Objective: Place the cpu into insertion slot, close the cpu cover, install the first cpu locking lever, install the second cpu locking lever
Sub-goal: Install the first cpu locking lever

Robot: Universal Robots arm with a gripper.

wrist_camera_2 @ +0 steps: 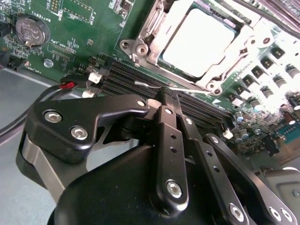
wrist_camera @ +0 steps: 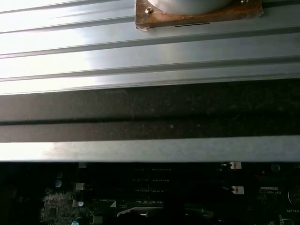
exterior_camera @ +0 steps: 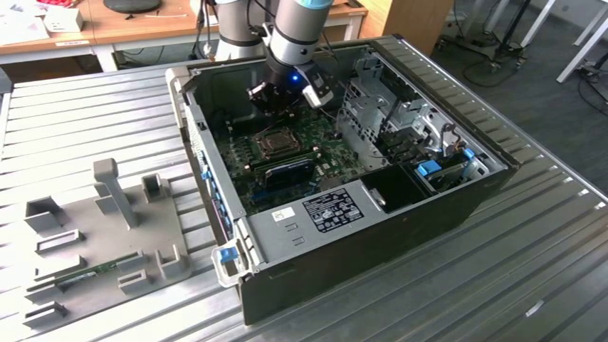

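Closing to a narrow pinch with nothing held: black gripper (wrist_camera_2: 168, 93), fingers (wrist_camera_2: 165, 108) meeting just above the long black memory slots (wrist_camera_2: 140, 77) in the second wrist view. Sitting just beyond, in the insertion slot (wrist_camera_2: 154, 33) on the green circuit board (wrist_camera_2: 79, 28): cpu (wrist_camera_2: 199, 40), with the cpu cover (wrist_camera_2: 234, 51) lying down around it.

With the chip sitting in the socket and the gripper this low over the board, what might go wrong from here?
1. The gripper looks shut, tip close above the long black memory slots; dropping lower might scrape them.
2. The cpu sits framed by the cpu cover; whether the levers are latched is unclear, so a nudge may shift it.
3. Small capacitors beside the socket could be clipped on a sideways move.
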